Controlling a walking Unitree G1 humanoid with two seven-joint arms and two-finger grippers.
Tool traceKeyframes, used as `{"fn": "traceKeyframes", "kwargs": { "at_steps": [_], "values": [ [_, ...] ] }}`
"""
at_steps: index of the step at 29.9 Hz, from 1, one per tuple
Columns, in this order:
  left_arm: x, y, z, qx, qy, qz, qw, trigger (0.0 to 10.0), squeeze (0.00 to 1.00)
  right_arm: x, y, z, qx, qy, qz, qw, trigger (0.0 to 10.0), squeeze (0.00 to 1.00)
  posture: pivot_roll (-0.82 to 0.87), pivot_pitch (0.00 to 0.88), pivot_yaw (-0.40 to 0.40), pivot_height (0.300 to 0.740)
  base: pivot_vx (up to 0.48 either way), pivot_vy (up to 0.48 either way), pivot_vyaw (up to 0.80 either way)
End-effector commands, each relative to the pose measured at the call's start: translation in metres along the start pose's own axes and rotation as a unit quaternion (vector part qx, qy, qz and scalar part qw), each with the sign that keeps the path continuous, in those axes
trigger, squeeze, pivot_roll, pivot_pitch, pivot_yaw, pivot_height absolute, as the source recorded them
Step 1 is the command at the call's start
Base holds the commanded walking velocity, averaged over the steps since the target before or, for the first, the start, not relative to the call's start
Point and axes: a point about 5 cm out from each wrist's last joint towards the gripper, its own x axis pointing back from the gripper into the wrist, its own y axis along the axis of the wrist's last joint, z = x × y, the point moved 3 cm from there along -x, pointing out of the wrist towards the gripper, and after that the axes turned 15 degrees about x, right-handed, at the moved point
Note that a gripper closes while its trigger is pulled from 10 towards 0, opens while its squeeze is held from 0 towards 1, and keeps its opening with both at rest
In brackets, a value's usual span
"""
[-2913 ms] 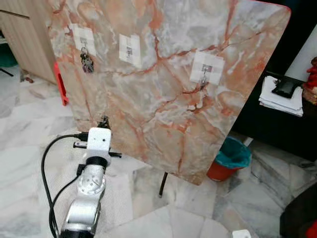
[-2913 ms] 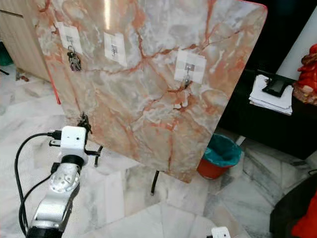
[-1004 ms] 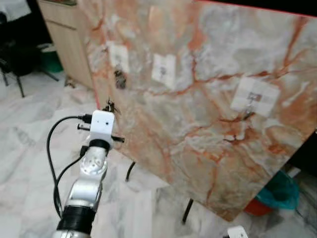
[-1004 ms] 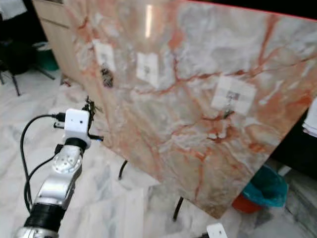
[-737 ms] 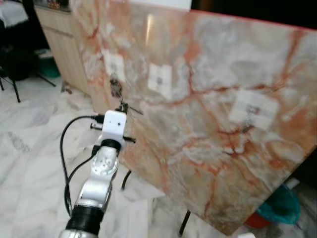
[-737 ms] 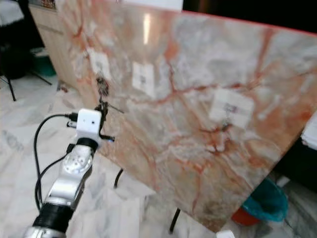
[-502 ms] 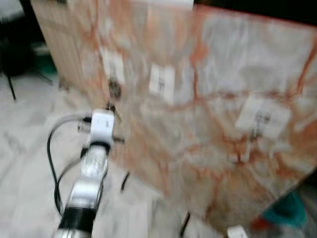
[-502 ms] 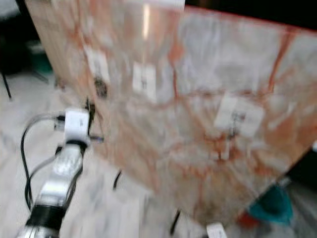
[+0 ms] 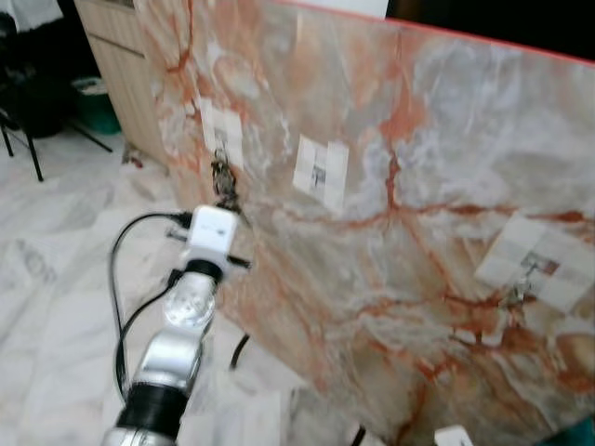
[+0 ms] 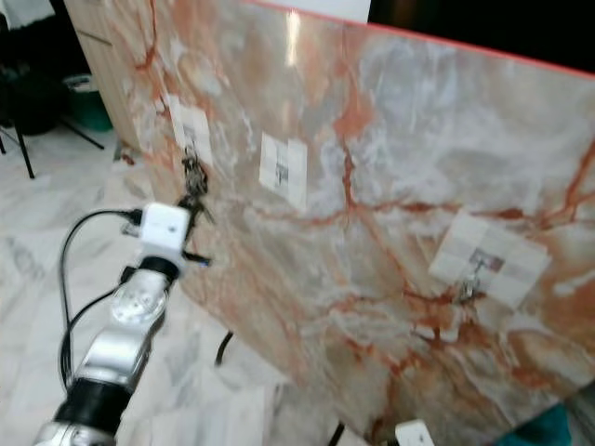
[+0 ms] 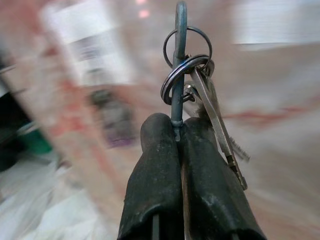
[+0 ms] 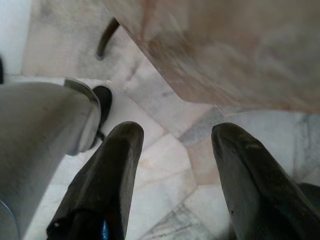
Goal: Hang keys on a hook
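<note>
Left gripper: jaws closed on keys, raised near marble board, beside hook. Right gripper: jaws apart, empty, above floor.

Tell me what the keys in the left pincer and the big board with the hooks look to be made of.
Keys: metal, likely steel, going by the grey sheen on the rings and blade; the left pincer is shut on them.
Board: glossy marble or a marble-look panel; orange-red veins run over grey-white, with a light glare. The pictures leave open whether it is real stone or laminate.
</note>
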Motion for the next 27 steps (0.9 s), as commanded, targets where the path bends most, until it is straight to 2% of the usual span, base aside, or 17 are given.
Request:
{"fn": "traceKeyframes", "kwargs": {
  "at_steps": [1,3,7,9,15,22,27],
  "values": [
    [-0.001,0.005,-0.001,-0.013,-0.011,-0.008,1.0,10.0,0.0,0.001,-0.006,-0.003,-0.003,-0.003,0.009,1.0,10.0,0.0,-0.02,0.0,-0.075,0.74,0.0,0.0,0.0],
    [-0.002,0.005,-0.001,-0.014,-0.012,-0.008,1.0,10.0,0.0,0.001,-0.006,-0.003,-0.003,-0.003,0.008,1.0,10.0,0.0,-0.02,0.0,-0.077,0.74,0.0,0.0,0.0],
    [-0.005,0.008,-0.001,-0.051,-0.02,-0.008,0.998,10.0,0.0,0.001,-0.006,-0.004,-0.002,-0.004,0.008,1.0,10.0,0.0,-0.02,0.0,-0.084,0.74,0.0,0.0,0.0],
    [-0.012,0.01,-0.002,-0.09,-0.028,-0.011,0.995,10.0,0.0,0.001,-0.005,-0.004,0.001,-0.004,0.008,1.0,10.0,0.0,-0.02,0.0,-0.088,0.74,0.0,0.0,0.0],
    [-0.025,0.011,-0.008,-0.133,-0.047,-0.007,0.99,10.0,0.0,0.001,-0.004,-0.005,0.002,-0.005,0.006,1.0,10.0,0.0,-0.03,0.0,-0.089,0.74,0.0,0.0,0.0],
    [-0.037,0.013,-0.012,-0.132,-0.065,-0.005,0.989,10.0,0.0,0.001,-0.003,-0.006,0.002,-0.006,0.004,1.0,10.0,0.0,-0.04,0.0,-0.087,0.74,0.0,0.0,0.0],
    [-0.04,0.013,-0.013,-0.124,-0.06,-0.01,0.99,10.0,0.0,0.001,-0.003,-0.007,0.003,-0.008,0.003,1.0,10.0,0.0,-0.05,0.0,-0.087,0.74,0.0,0.0,0.0]
  ]
}}
